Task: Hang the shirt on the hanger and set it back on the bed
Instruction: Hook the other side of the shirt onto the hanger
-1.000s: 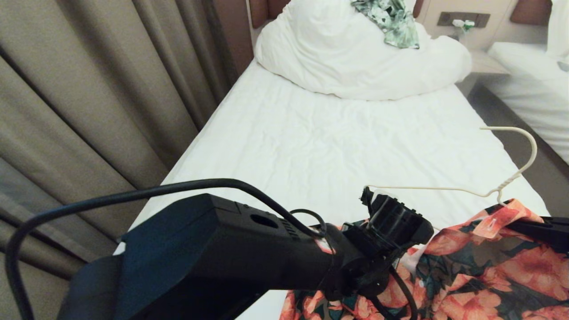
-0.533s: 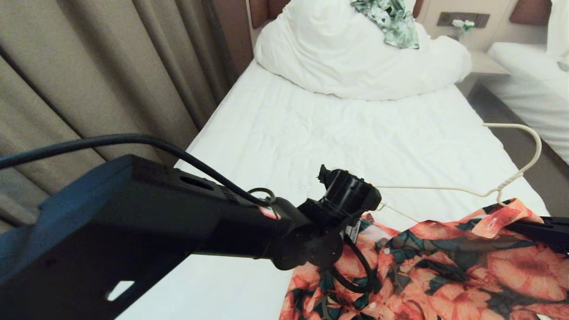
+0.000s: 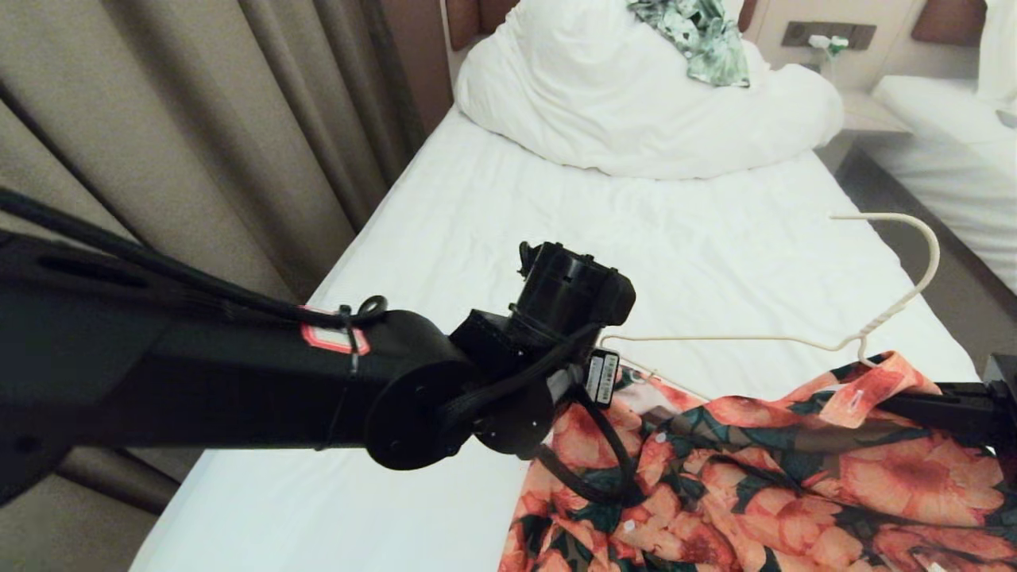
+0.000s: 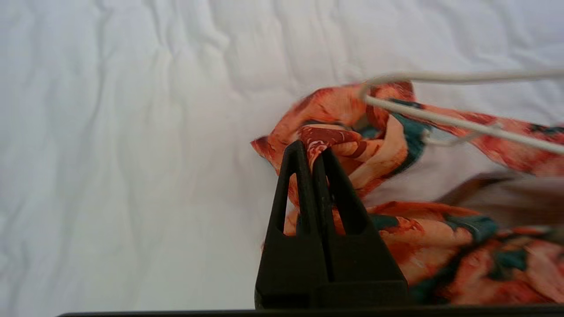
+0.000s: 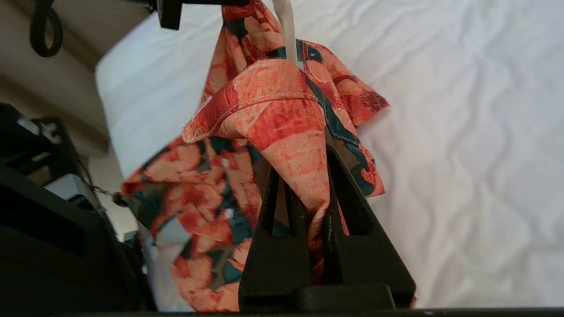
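Orange-floral shirt (image 3: 763, 477) bunched, lifted over the white bed (image 3: 493, 238) near its foot. Cream wire hanger (image 3: 794, 340) partly inside it, hook sticking out right.

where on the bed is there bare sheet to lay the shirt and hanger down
Bare sheet runs across the middle of the bed, bordered by the bunched duvet at the head, the curtain on the left and the floor gap on the right. The near right corner is crowded: the shirt, hanger, left gripper and right gripper, both shut on the shirt.
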